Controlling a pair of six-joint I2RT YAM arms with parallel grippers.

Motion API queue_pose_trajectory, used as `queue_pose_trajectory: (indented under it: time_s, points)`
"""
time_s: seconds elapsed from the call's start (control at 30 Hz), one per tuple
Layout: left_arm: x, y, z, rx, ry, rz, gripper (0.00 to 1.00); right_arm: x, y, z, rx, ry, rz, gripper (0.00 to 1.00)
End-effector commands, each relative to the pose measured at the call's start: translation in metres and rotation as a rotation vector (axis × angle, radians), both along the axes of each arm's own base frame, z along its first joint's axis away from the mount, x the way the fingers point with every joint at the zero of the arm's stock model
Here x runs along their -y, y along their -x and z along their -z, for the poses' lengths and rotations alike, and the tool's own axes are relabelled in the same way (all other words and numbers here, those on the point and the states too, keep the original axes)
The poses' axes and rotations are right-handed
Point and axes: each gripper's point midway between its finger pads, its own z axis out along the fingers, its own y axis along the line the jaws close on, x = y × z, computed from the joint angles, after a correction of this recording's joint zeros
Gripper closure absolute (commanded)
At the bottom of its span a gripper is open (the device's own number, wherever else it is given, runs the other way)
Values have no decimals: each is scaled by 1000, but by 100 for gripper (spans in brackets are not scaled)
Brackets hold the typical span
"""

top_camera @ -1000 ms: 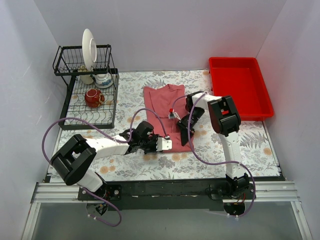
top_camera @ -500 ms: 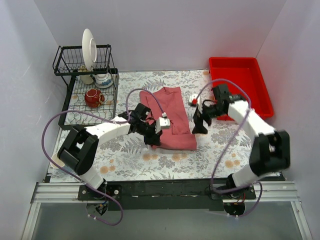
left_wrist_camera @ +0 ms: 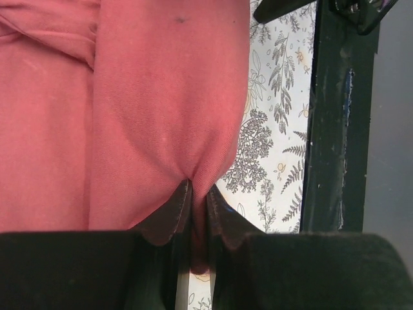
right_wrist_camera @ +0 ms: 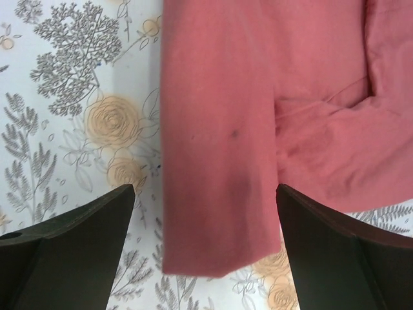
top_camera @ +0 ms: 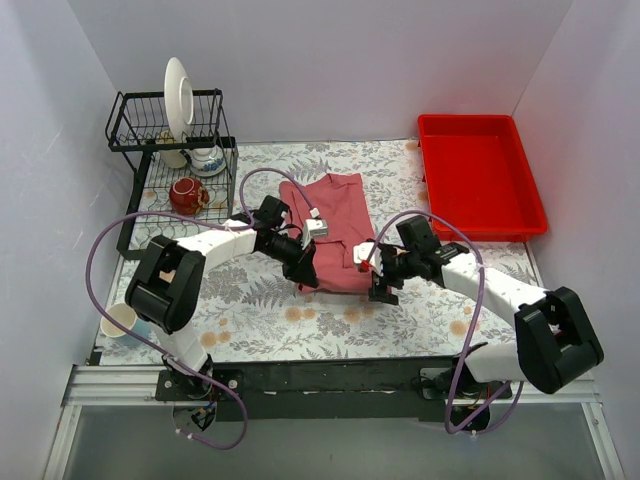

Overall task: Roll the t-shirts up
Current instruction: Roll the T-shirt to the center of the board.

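The dusty-red t-shirt lies folded into a narrow strip on the floral table, collar end toward the back. My left gripper is at the strip's near left edge. In the left wrist view it is shut, with a fold of the t-shirt pinched between its jaws. My right gripper hovers at the near right corner. In the right wrist view it is open, and the t-shirt's corner lies between the wide-apart fingers, apart from both.
A rigid red tray stands at the back right. A black wire dish rack at the back left holds a white plate, a red cup and a teapot. A paper cup sits by the left arm's elbow.
The right gripper has opened wide and swung to the shirt's near right corner. The left gripper rose a little, turned and shut on the fabric. The shirt shifted slightly.
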Motion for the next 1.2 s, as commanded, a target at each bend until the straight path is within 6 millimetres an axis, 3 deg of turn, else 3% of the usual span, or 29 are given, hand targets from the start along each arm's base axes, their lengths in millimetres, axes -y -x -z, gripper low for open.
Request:
queue_pose_trajectory:
  time_s: [0.0, 0.2, 0.3, 0.33, 0.37, 0.43, 0.47, 0.5, 0.57, 0.67, 0.97, 1.1, 1.17]
  points:
    - [3, -3, -16, -36, 60, 0, 98, -22, -12, 5, 67, -41, -14, 1]
    - [-3, -13, -12, -74, 65, -33, 98, -36, -11, 29, 94, -25, -59, 5]
    - [-6, -16, -11, -73, 65, -42, 98, -37, -30, 28, 178, -22, -6, 27]
    - [-8, -15, -10, -74, 62, -39, 97, -38, -34, 28, 191, -20, -2, 47]
    - [-10, -16, -8, -72, 57, -42, 95, -37, -36, 31, 192, -8, 0, 56]
    - [-13, -19, -6, -36, 32, -53, 79, -40, -40, 28, 171, 1, 1, 75]
    - [-15, -19, -5, -27, 24, -66, 66, -43, -38, 28, 141, -5, -13, 78]
    - [-18, -16, -1, -16, 14, -69, 61, -43, -38, 24, 105, 1, -17, 81]
    - [-19, -22, -12, 99, 30, -77, 47, -46, -35, 22, 45, -10, -28, 87]
    - [-23, -22, -10, 240, 13, -61, 37, -49, -32, 23, -42, 1, -28, 89]
    - [-13, -24, 13, 406, -35, -51, 34, -51, -38, 23, -83, 14, -9, 90]
    - [-16, -24, 35, 383, -86, -48, 44, -48, -36, 26, -98, 32, -5, 90]
    - [-21, -24, 41, 383, -114, -58, 58, -47, -33, 26, -106, 33, -8, 89]
